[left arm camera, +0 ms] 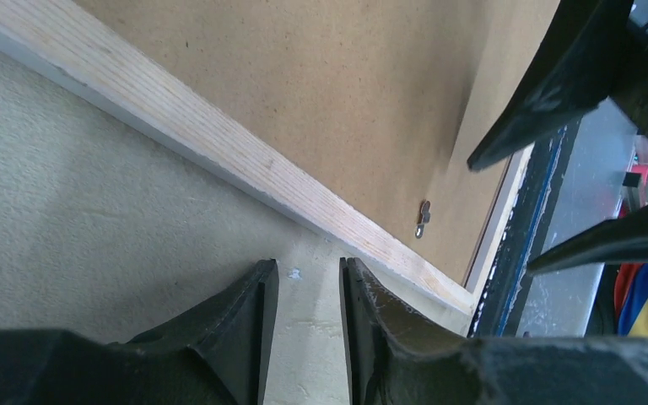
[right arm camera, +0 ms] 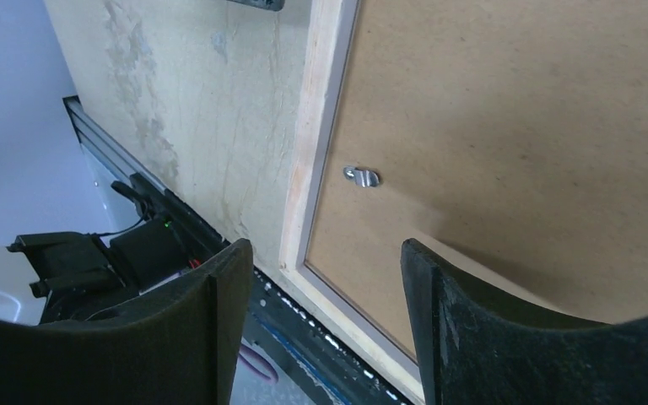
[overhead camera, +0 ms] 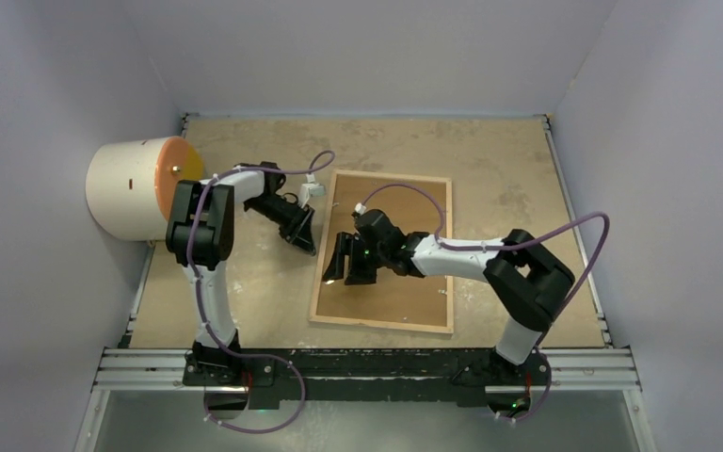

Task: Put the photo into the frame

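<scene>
The frame [overhead camera: 386, 323] lies face down in the middle of the table, its light wood rim [left arm camera: 219, 143] around a brown backing board [overhead camera: 414, 217]. A small metal turn clip [right arm camera: 361, 176] sits on the board near the left rim [right arm camera: 314, 126]. The photo is out of view. My left gripper [overhead camera: 306, 245] hovers over bare table just left of the frame, its jaws [left arm camera: 310, 266] a little apart with nothing between them. My right gripper [overhead camera: 344, 268] hangs above the frame's left edge near the front corner, open [right arm camera: 326, 246] and empty.
A white cylinder with an orange face [overhead camera: 136, 188] stands at the table's left edge, beside the left arm. A black metal rail [overhead camera: 367, 363] runs along the near edge. Grey walls close in the left, back and right sides.
</scene>
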Robot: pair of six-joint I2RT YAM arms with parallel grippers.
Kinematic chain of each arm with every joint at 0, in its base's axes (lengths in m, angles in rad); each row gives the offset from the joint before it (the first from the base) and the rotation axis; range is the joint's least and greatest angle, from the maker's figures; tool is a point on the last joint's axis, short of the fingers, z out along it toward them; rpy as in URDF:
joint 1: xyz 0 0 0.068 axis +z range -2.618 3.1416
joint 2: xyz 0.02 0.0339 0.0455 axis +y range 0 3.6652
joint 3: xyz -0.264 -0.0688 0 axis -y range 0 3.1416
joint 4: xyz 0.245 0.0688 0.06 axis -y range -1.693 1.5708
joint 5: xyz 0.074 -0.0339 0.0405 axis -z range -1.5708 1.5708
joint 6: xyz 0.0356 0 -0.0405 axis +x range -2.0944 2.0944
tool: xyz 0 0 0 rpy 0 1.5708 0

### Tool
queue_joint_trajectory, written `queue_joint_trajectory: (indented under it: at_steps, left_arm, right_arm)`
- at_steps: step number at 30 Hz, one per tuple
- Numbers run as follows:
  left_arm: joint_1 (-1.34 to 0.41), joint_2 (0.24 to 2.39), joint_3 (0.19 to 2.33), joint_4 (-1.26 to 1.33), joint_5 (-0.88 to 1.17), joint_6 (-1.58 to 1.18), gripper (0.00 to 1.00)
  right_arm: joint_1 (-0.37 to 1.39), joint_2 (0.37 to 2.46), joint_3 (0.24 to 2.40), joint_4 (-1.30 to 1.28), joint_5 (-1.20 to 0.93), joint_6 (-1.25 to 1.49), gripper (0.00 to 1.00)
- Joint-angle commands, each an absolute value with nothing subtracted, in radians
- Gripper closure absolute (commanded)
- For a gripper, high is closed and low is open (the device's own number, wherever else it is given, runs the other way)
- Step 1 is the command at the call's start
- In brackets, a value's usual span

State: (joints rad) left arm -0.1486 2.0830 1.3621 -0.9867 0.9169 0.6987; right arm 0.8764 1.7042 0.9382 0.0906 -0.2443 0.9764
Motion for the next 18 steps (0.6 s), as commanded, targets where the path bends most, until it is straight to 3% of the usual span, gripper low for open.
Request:
queue_joint_trajectory:
  at_steps: [1, 18]
  left_arm:
    - [-0.155, 2.088, 1.364, -0.949, 0.974, 0.673, 0.66]
    - [-0.172, 2.070, 1.355, -0.938, 0.947, 0.676, 0.67]
  right_arm:
    - [0.888, 1.734, 1.023, 0.113, -0.285, 0.969, 0.34]
    - [0.894, 1.873, 1.062, 0.110, -0.354, 0.945, 0.42]
